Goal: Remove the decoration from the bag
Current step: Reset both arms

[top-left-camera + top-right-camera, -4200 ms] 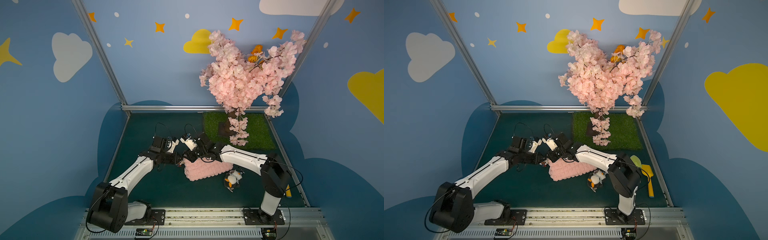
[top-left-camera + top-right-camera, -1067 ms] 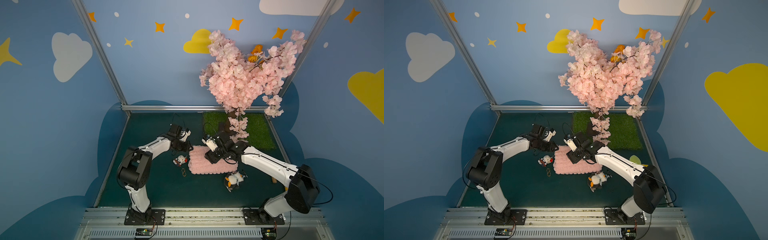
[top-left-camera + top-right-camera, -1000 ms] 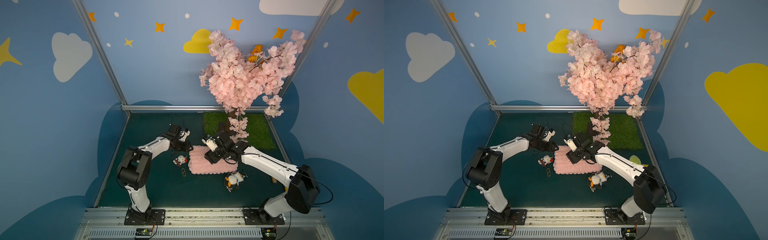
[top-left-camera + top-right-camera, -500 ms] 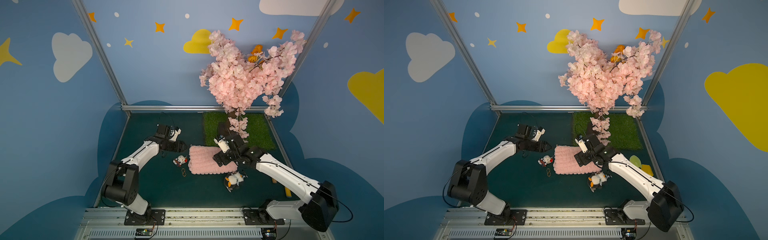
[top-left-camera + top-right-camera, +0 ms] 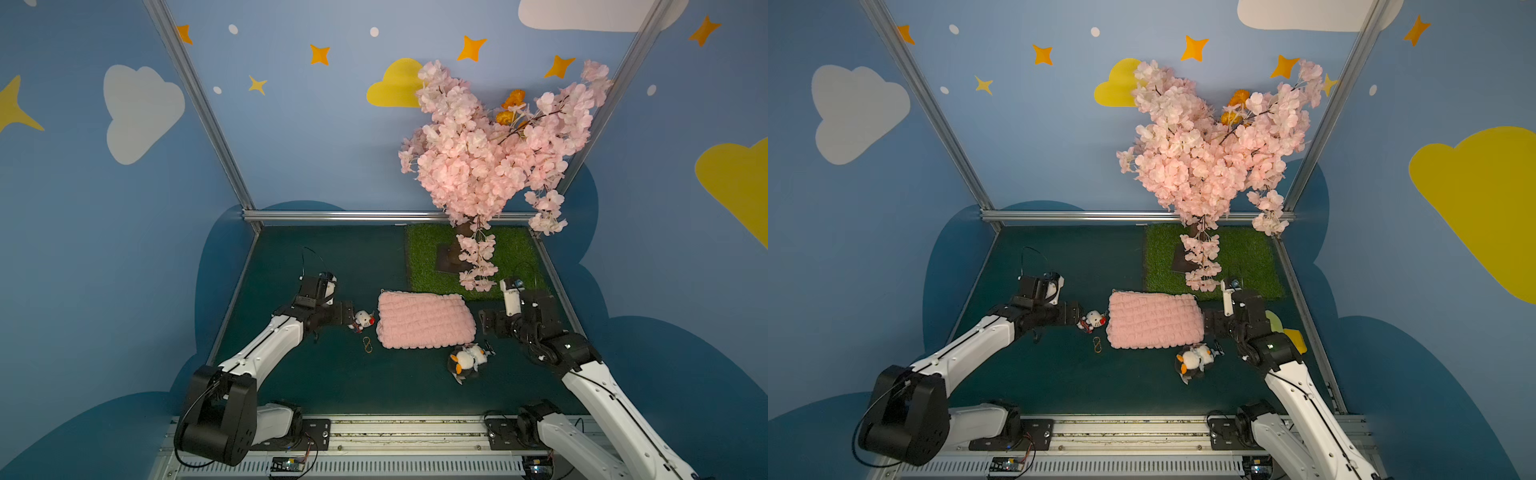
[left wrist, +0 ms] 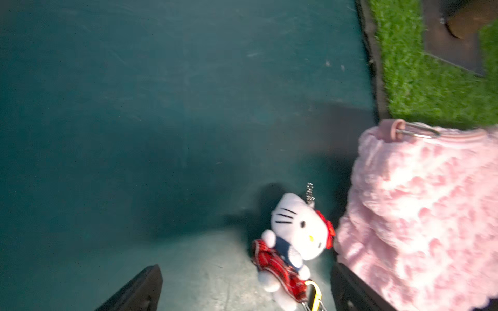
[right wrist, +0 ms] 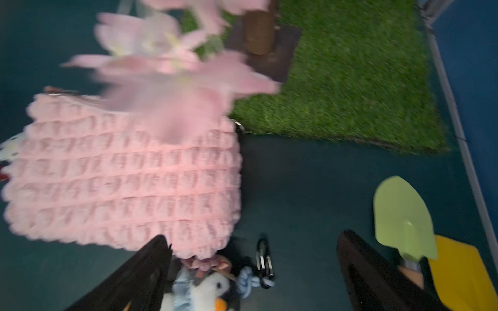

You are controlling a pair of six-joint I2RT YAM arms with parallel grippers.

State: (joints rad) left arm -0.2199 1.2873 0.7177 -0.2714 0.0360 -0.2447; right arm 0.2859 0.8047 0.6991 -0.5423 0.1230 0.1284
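Note:
The pink puffy bag (image 5: 426,319) (image 5: 1154,319) lies flat on the green mat. A white kitty charm in a red skirt (image 5: 363,320) (image 6: 293,242) lies just off its left end, with a gold clip (image 5: 367,345) beside it. A penguin charm (image 5: 465,361) (image 7: 204,290) with a black clip (image 7: 264,258) lies at the bag's near right corner. My left gripper (image 5: 347,318) (image 6: 245,269) stands open, low beside the kitty charm. Off the bag's right end my right gripper (image 5: 484,326) (image 7: 254,237) is open and holds nothing.
A pink blossom tree (image 5: 490,153) stands on a grass patch (image 5: 511,257) behind the bag, with a branch hanging near my right wrist. A green toy shovel (image 7: 401,218) and a yellow one (image 7: 458,272) lie by the right wall.
Both grippers have opened and drawn back from the bag, the left one leftward, the right one rightward. The bag, earlier lifted between them, lies flat. The kitty charm, earlier up at the grippers, now lies on the mat; the penguin charm has hardly moved.

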